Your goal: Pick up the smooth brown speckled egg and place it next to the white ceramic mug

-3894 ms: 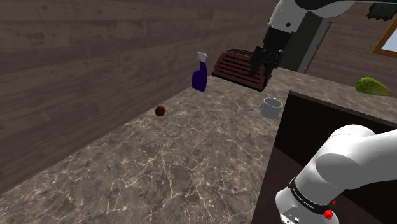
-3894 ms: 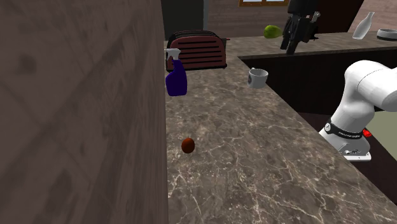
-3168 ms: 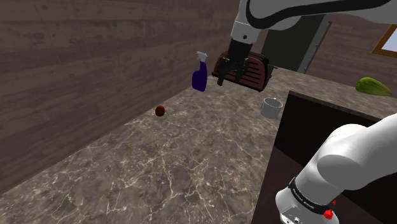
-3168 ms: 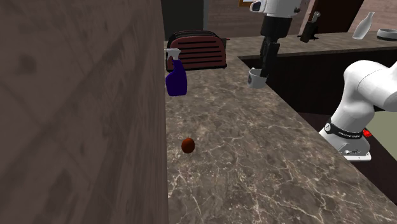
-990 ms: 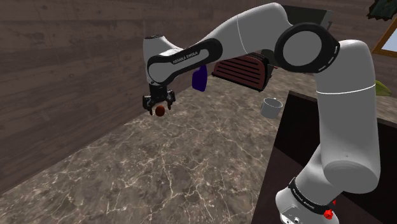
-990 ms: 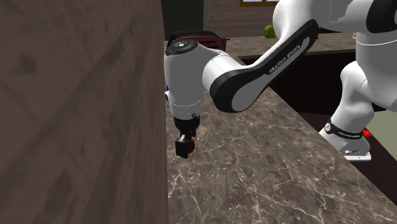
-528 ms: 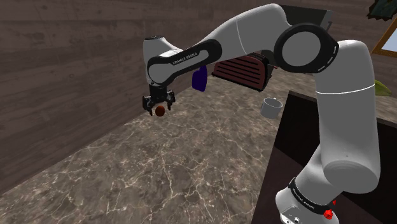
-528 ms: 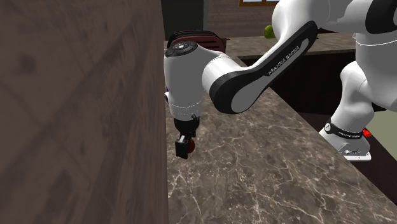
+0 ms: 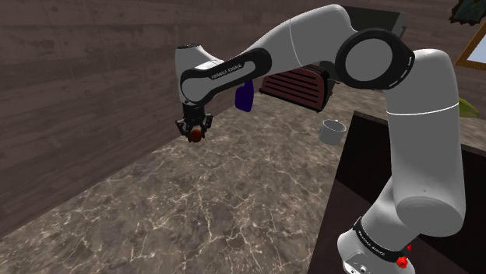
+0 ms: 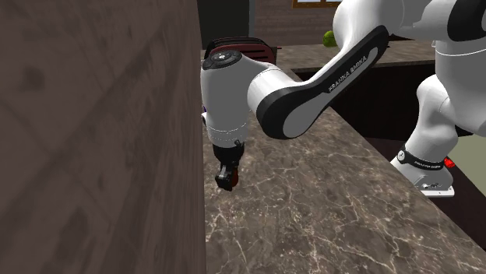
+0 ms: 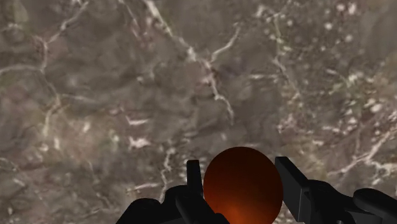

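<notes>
All-black two-finger gripper (image 11: 238,168) is clenching the round reddish-brown egg (image 11: 242,186) across its middle, apparently securing it for lifting off the marbled brown countertop (image 11: 127,76).

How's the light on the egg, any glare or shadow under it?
Wrist view: the egg is dark at its far end and glows orange nearest the hand, with no glare. Shoulder view: no distinct shadow on the counter beneath the gripper.

Wall (image 10: 101,117) tight beside tool (image 10: 227,180), bare counter (image 9: 234,194) toward mug (image 9: 332,131)
</notes>
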`<move>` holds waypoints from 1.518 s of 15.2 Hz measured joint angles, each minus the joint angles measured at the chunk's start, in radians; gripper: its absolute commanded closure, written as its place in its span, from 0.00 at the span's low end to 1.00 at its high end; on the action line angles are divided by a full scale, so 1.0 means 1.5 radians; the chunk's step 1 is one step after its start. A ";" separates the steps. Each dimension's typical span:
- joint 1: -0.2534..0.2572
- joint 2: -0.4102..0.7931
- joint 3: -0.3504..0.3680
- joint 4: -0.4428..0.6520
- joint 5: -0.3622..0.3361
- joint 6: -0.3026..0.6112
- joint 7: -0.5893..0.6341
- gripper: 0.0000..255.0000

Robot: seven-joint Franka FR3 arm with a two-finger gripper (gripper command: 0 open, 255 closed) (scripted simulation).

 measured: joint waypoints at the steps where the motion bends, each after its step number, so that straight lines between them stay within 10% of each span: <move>1: 0.000 0.000 0.000 0.000 0.000 0.000 0.000 1.00; 23: 0.000 -0.055 0.010 0.097 0.020 -0.150 -0.018 1.00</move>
